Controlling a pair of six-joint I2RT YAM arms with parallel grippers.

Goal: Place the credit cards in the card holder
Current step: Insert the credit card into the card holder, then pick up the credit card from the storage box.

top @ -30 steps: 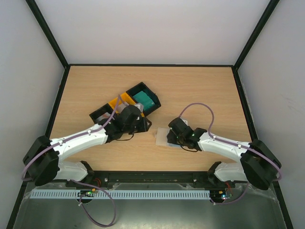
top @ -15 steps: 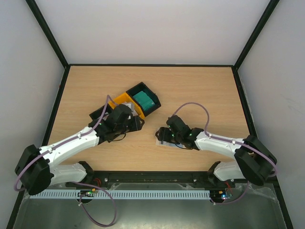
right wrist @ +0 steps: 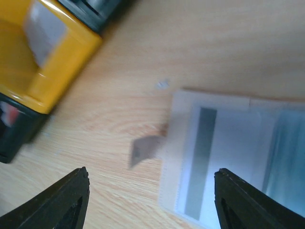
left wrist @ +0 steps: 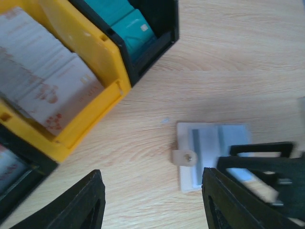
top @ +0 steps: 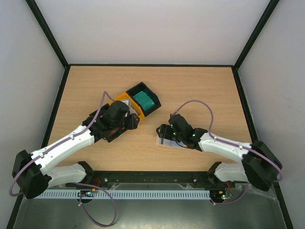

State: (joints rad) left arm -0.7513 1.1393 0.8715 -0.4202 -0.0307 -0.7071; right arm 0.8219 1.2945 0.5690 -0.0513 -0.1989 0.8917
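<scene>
The card holder [left wrist: 209,152] lies open on the table, blue-grey inside, its snap tab [left wrist: 183,156] sticking out to the left; it also shows under the right arm [top: 161,141] and close up [right wrist: 224,157]. Red-and-white credit cards [left wrist: 43,90] fill the yellow tray [left wrist: 107,57]. Teal credit cards [left wrist: 131,28] sit in the black tray [top: 151,95] beside it. My left gripper [left wrist: 152,205] hangs open and empty over bare wood between the trays and the card holder [top: 127,125]. My right gripper [right wrist: 150,200] stands open and empty over the card holder's left edge [top: 163,132].
A second black tray [left wrist: 14,181] adjoins the yellow one on the near left. The right arm's black fingers [left wrist: 267,164] overlap the card holder in the left wrist view. Bare wooden table lies behind and to both sides, bounded by white walls.
Both grippers have opened wider. The left gripper has drawn back to the left, towards the trays. The right gripper has shifted slightly left over the card holder.
</scene>
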